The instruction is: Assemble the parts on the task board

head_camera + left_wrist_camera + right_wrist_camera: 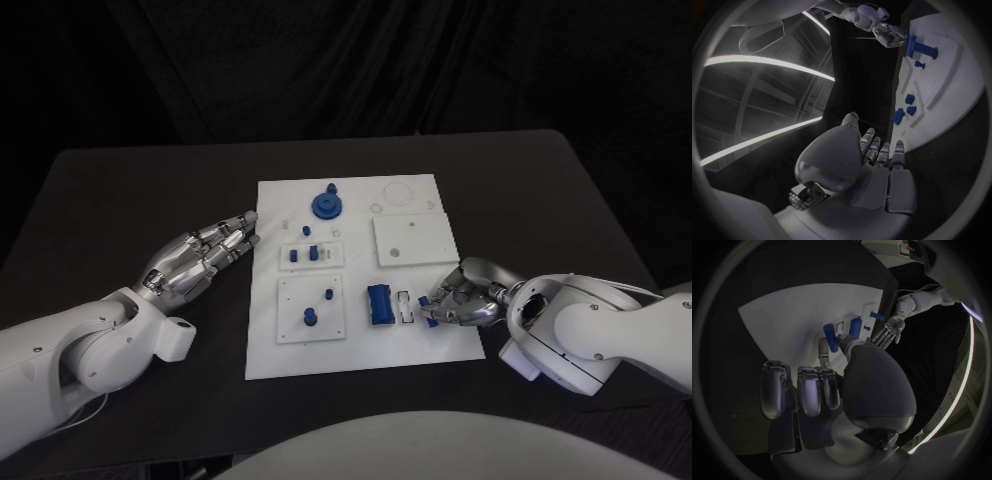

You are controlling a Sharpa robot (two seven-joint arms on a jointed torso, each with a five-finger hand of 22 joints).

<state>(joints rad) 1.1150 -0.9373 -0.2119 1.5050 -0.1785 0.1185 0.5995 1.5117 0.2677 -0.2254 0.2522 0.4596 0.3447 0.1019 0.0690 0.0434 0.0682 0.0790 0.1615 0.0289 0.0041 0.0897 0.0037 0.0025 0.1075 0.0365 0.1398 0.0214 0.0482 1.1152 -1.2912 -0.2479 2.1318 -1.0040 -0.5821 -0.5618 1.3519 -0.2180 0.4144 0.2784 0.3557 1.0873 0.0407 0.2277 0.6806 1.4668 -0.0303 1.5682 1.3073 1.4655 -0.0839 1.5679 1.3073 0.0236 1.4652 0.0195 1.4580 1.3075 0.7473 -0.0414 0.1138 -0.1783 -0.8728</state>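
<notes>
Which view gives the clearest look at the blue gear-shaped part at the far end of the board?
The head view: the blue gear part shows from above, whole, on the task board, unobstructed. The left wrist view shows small blue pieces edge-on; I cannot tell the gear among them. The right wrist view shows other blue parts near the right hand.

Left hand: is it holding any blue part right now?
No. The left hand lies flat with fingers stretched out at the task board's left edge, nothing between them.
</notes>
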